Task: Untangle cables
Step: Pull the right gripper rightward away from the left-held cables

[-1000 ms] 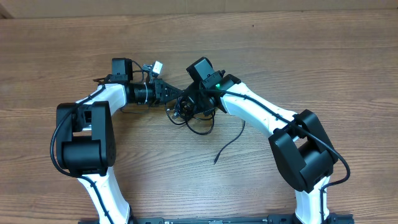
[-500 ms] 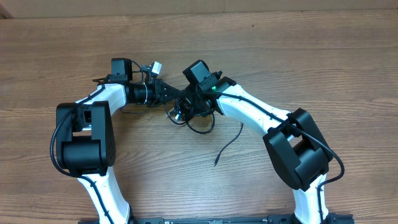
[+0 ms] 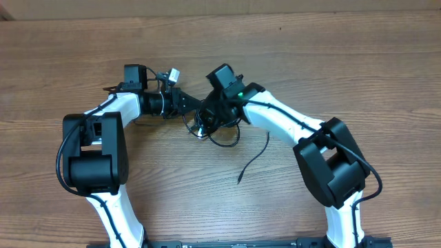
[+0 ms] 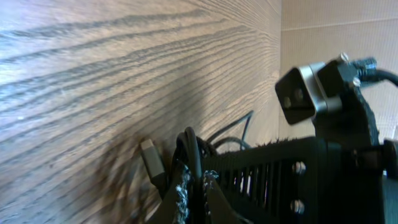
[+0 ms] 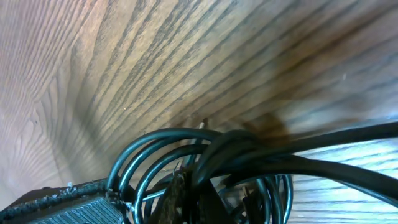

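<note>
The cables (image 3: 215,134) are thin black cords bunched in loops at the table's middle, with one loose end (image 3: 251,162) trailing toward the front. My left gripper (image 3: 198,110) comes in from the left and is shut on a strand of the cables (image 4: 193,155); a small plug (image 4: 152,163) lies beside its fingers. My right gripper (image 3: 210,118) comes in from the right, meets the left one over the bunch, and is shut on several looped strands (image 5: 205,158). The two grippers almost touch.
The wooden table (image 3: 331,62) stretches out on all sides. Both white arms (image 3: 289,124) curve in from their black bases at the front. A small white-tipped connector (image 3: 173,72) sits on the left wrist. A pale wall edge (image 4: 336,18) borders the table.
The right arm shifted slightly left, then back right, with the bunch of cables. The left arm has hardly moved. The left gripper is still shut; the right one has just closed.
</note>
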